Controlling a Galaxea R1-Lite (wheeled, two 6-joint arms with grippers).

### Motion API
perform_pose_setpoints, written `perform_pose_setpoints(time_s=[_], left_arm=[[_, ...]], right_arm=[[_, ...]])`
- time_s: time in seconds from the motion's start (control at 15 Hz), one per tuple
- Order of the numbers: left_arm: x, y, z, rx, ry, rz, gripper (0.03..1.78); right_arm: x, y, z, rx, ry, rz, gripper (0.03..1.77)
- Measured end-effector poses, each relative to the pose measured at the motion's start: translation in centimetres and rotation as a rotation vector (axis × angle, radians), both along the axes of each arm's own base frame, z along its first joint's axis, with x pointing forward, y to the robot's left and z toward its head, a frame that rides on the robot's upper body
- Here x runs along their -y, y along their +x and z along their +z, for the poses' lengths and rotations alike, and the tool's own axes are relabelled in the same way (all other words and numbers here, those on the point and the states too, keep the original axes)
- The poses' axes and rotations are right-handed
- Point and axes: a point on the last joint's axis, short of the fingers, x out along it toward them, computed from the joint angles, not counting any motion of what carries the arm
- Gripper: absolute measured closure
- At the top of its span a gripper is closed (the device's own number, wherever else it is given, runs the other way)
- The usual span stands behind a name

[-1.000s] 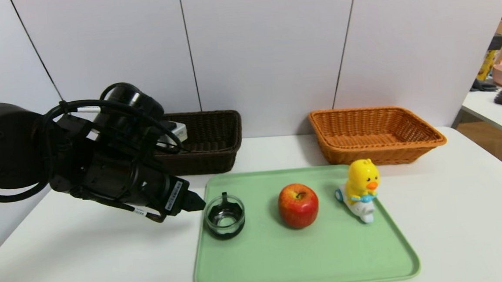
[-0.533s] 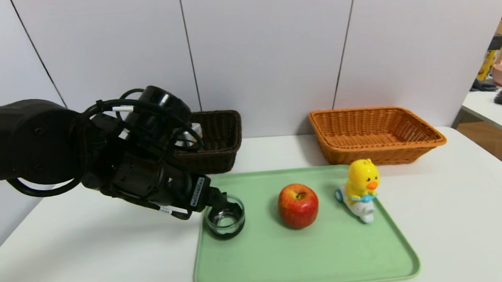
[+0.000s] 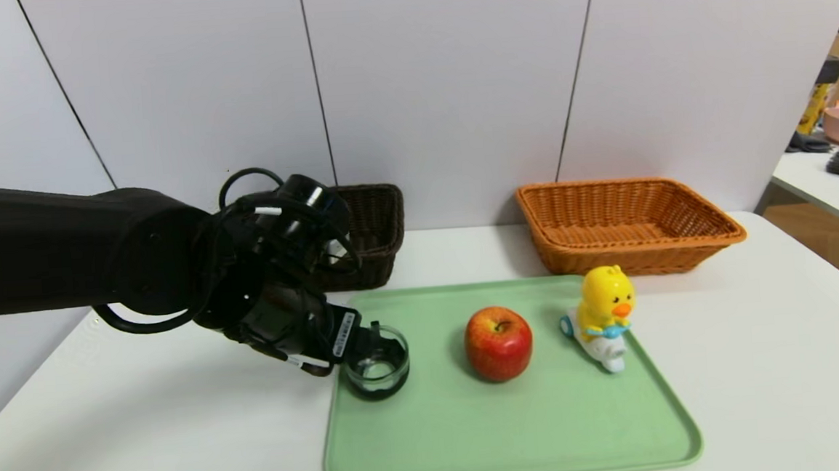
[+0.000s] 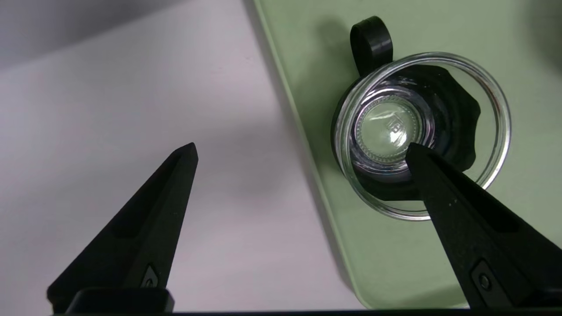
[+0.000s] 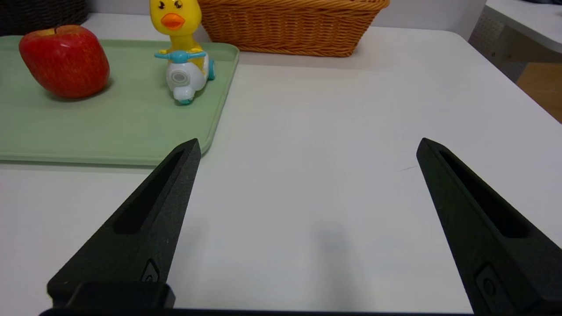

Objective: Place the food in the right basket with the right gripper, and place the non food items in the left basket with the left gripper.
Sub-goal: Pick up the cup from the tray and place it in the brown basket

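From my station the biggest thing I see is the white desk (image 3: 184, 439), and on it the green tray (image 3: 519, 433). Beyond the tray's far edge, toward its right corner, sits the orange wicker basket (image 3: 632, 255); past its far left corner stands the dark brown basket (image 3: 378, 220), partly hidden by my left arm (image 3: 41, 244). My left gripper (image 4: 303, 153) hangs over the tray's left edge, its fingers spread wide with nothing gripped between them. One fingertip is over the desk and the other overlaps the glass cup (image 4: 390, 127) in the wrist view; whether it touches the glass I cannot tell. My right gripper (image 5: 309, 145) idles over the desk, off the tray's near right corner, also wide and holding nothing. The yellow duck toy on its scooter (image 3: 606, 311) stands upright near the tray's right edge, toward the far right corner. The red apple (image 3: 499, 343) rests between the duck and the cup, well in from the edges, and the cup stands upright just inside the left edge.
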Motion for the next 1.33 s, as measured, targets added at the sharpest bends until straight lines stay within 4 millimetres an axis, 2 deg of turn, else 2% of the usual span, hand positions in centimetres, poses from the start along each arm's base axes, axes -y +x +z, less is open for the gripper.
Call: perform_pose_setpoints(time_s=[0.27,0.8,1.13,1.33], left_arm=[[0.8,0.2,-1.2,-0.029,0.022,-0.017,0.12],[1.2,0.6,-2.1,-0.051,0.038,-0.02,0.12],[1.6,1.2,-1.6,-0.032,0.021,-0.02,0.12],[1.7,1.8,-1.3,-0.038,-0.021,0.042,0.12]], right_arm=[[0.0,0.0,0.0,-0.001,0.0,0.0,0.1],[0.0,0.0,0.0,-0.001,0.0,0.0,0.1],[0.0,0.0,0.0,-0.001,0.0,0.0,0.1],[0.0,0.0,0.0,0.0,0.0,0.0,0.1]])
